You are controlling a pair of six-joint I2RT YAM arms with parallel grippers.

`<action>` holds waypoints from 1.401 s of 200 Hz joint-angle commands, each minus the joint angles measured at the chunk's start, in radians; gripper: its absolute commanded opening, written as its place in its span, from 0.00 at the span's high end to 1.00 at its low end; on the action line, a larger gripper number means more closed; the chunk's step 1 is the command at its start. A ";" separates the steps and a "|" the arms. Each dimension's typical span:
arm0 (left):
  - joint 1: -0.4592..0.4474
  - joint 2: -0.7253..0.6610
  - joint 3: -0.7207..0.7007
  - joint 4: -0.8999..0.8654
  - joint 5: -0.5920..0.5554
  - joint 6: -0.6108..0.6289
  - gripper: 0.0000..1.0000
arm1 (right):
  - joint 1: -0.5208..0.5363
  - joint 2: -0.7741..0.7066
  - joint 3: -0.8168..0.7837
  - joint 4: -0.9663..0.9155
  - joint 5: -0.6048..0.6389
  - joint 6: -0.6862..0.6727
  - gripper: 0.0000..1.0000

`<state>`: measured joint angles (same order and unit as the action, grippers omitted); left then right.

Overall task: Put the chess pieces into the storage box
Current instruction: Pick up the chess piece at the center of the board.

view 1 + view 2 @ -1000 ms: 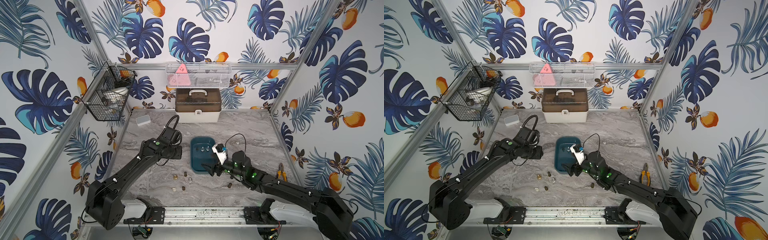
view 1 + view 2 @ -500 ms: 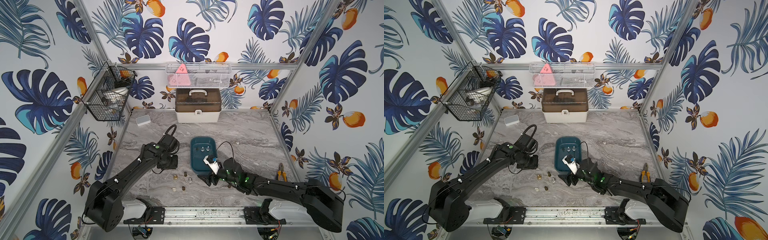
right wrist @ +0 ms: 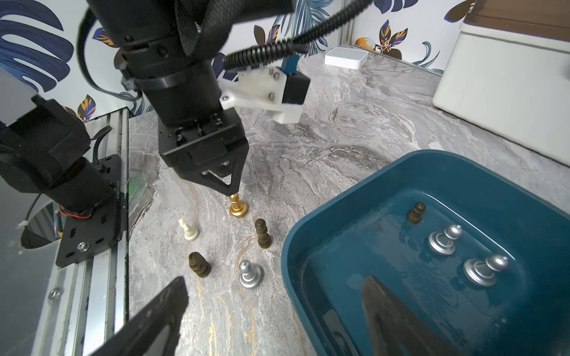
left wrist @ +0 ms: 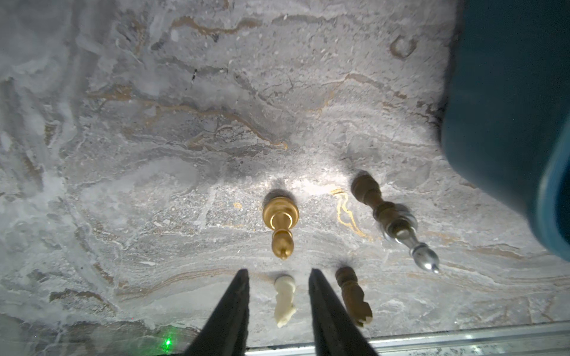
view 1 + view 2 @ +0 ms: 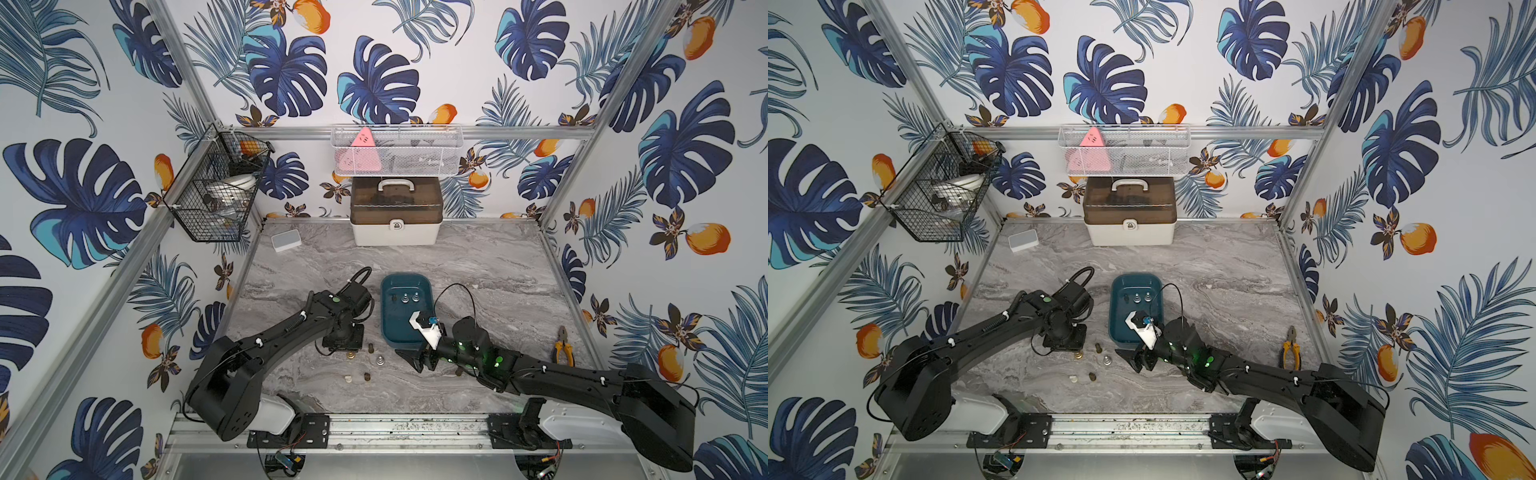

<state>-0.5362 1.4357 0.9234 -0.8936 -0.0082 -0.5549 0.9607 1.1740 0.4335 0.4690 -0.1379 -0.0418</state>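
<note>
Teal storage box (image 3: 348, 197) held three chess pieces (image 3: 443, 242); we saw six more standing beside it. Our left gripper (image 4: 278, 272) hovered part-open, empty, over the gold piece (image 3: 238, 209); right gripper (image 3: 274, 282) gaped wide, empty.

The gold chess piece (image 3: 238, 208) and silver chess piece (image 3: 250, 275) look like shiny metal, the brown chess piece (image 3: 263, 235) looks dull, and the storage box (image 3: 370, 185) is smooth plastic.
</note>
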 commanded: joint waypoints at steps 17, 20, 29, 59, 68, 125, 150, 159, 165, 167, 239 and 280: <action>-0.002 0.041 -0.021 0.054 -0.036 -0.017 0.63 | 0.001 -0.016 -0.006 0.023 0.015 -0.009 0.10; -0.001 0.044 -0.020 0.058 -0.036 -0.017 0.63 | 0.002 -0.017 -0.006 0.019 0.015 -0.007 0.10; -0.002 0.052 -0.021 0.069 -0.032 -0.012 0.63 | 0.002 -0.018 -0.006 0.018 0.016 -0.008 0.10; -0.002 0.078 -0.024 0.095 -0.025 -0.007 0.65 | 0.003 -0.018 -0.003 0.013 0.018 -0.006 0.10; -0.004 0.082 -0.027 0.102 -0.024 -0.008 0.66 | 0.004 -0.019 -0.004 0.012 0.018 -0.006 0.10; -0.013 0.072 -0.044 0.094 -0.036 -0.013 0.71 | 0.004 -0.022 -0.003 0.008 0.036 -0.006 0.09; -0.013 0.068 -0.059 0.109 -0.032 -0.017 0.72 | 0.004 -0.020 -0.002 0.007 0.034 -0.004 0.09; -0.013 0.070 -0.062 0.111 -0.030 -0.017 0.73 | 0.005 -0.021 0.000 0.006 0.037 -0.003 0.09; -0.013 0.070 -0.064 0.113 -0.030 -0.016 0.73 | 0.004 -0.022 -0.002 0.006 0.038 -0.003 0.09; -0.013 0.070 -0.065 0.115 -0.030 -0.015 0.73 | 0.004 -0.022 -0.002 0.006 0.037 -0.002 0.09; -0.012 0.074 -0.059 0.140 -0.036 -0.007 0.72 | 0.004 -0.011 0.003 0.001 0.035 -0.003 0.09; -0.014 0.072 -0.065 0.138 -0.044 -0.004 0.77 | 0.006 -0.003 0.007 0.000 0.037 0.000 0.09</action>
<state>-0.5484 1.5097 0.8581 -0.7528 -0.0307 -0.5541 0.9634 1.1683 0.4313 0.4644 -0.1093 -0.0414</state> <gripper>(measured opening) 0.232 0.909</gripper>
